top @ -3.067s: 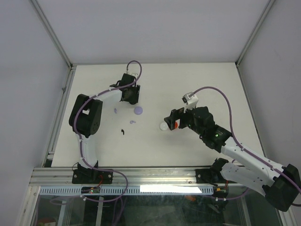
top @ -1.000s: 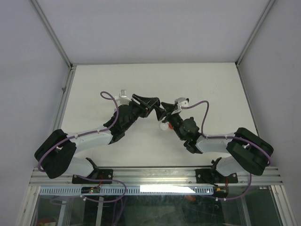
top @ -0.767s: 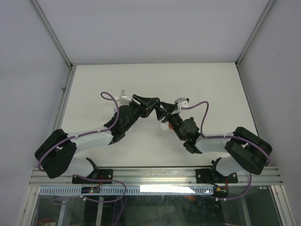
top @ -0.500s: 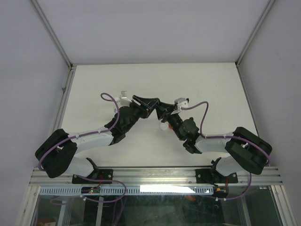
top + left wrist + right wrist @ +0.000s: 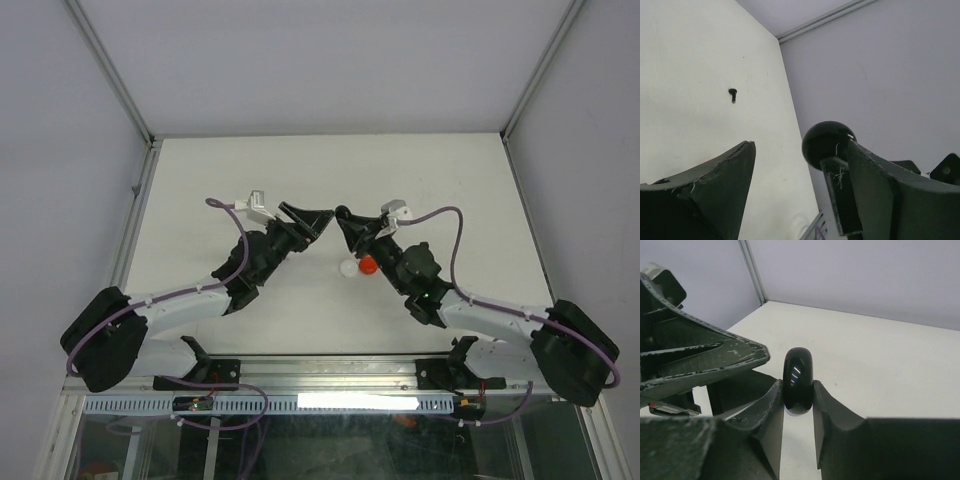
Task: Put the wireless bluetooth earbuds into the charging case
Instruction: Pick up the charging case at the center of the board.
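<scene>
With the right hand point(image 5: 798, 385), pinches a glossy black charging case point(image 5: 798, 369) edge-on: one finger flat against each face, rim standing upright between the tips and rising past them. Grips only the lower part of the disc, with the white surface point(image 5: 450, 180) showing behind and beneath it. Shows a pale sliver at the case's bottom edge in the right wrist view; cannot tell what it is.

Faces the left hand point(image 5: 799, 150) tip to tip over the middle of the surface: from above, reads as two dark wedges pointing at each other, nearly touching. Holds nothing in the left hand, fingers spread wide. From the left wrist, sees the black case inside that gap, close against the right-side finger and well apart from the other, perched on one finger of the right hand. Cannot tell whether case and left finger touch.

Finds one black earbud point(image 5: 733, 94) lying on the surface, tiny and stemmed, far beyond the left fingertips and well apart from the case.

Nearer the arm bases in the top view, just beside the right wrist, finds a white round case point(image 5: 348, 268) and a red round piece point(image 5: 367, 264) side by side on the surface, touching or almost so. Cannot tell at that size whether the red one is a bud or a case.
</scene>
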Robot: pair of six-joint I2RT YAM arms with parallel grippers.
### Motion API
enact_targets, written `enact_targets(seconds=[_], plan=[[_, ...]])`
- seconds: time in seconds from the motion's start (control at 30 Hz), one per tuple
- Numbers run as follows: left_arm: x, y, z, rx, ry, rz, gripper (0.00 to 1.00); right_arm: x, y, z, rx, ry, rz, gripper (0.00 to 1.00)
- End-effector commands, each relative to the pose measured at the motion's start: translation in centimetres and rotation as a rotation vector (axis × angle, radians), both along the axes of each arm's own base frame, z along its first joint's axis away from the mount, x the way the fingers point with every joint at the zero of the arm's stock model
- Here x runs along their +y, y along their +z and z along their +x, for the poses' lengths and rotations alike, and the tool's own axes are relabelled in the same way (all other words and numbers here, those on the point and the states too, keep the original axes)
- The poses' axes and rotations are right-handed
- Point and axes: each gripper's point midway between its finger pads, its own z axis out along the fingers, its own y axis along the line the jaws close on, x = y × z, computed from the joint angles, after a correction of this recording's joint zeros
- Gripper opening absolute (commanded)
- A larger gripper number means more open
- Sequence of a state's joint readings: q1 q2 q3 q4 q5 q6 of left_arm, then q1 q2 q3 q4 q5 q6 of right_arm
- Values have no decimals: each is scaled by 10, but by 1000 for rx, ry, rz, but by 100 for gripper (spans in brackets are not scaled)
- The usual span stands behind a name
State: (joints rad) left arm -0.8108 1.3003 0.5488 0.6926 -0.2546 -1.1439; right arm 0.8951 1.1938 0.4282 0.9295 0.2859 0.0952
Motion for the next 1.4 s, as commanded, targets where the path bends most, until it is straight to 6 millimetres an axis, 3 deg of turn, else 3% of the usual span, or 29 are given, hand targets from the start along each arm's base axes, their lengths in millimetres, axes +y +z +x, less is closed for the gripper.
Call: enact_targets(seconds=[0.0, 0.13, 0.43, 0.87, 1.37], plan=[[17, 36, -9, -274, -14, 170, 76, -1, 35, -11, -5, 114, -29, 4], [28, 41, -25, -437, -90, 300, 76, -8, 44, -22, 20, 210, -81, 4], [36, 34, -51, -718, -287, 486, 72, -2, 59, -45, 77, 437, -193, 5], [14, 27, -96, -1009, -667, 434, 55, 9, 53, -79, 100, 734, -311, 2], [12, 36, -107, -1094, -711, 399, 34, 25, 47, -90, 117, 883, -269, 3]])
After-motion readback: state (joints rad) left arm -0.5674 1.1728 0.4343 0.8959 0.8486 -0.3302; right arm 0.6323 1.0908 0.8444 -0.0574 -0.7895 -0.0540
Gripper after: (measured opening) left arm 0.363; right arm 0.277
